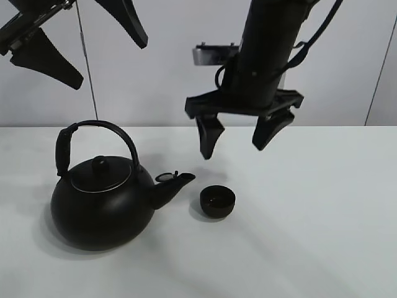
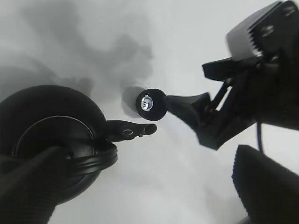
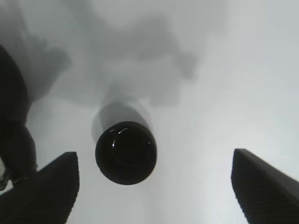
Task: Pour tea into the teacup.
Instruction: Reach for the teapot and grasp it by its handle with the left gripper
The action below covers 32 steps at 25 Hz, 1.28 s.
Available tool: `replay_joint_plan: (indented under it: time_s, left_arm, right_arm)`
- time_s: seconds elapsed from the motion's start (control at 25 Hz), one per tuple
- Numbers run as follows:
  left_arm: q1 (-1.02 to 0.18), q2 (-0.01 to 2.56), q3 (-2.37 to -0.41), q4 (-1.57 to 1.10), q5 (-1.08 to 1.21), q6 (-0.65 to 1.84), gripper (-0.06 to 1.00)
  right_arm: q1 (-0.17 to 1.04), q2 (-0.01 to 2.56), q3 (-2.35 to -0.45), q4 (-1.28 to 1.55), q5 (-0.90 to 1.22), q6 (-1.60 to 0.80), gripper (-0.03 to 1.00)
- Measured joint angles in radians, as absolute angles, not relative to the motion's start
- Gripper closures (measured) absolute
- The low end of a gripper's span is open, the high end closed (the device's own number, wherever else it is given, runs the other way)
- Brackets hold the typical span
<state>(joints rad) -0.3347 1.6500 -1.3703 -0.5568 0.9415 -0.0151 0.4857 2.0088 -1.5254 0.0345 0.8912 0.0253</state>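
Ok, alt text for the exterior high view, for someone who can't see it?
A black kettle stands on a white table, its spout pointing at a small black teacup beside it. The right gripper hangs open above the teacup; the left gripper, also open, sits high at top left.

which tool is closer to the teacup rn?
Right. The right tool hangs open above the teacup. The left tool is open, high up on the kettle's side, farther off.

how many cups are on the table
1. The teacup stands on the white table, just right of the kettle spout in the high view, below the open right gripper. No other cup shows in any view.
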Motion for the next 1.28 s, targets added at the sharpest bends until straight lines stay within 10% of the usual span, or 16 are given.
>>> replay_joint_plan:
  time_s: [1.28]
  left_arm:
    - [-0.335,1.650,-1.370,-0.557,0.942,-0.015,0.25]
  right_arm:
    - [0.284,1.873,-1.579,0.278,1.029,0.021,0.36]
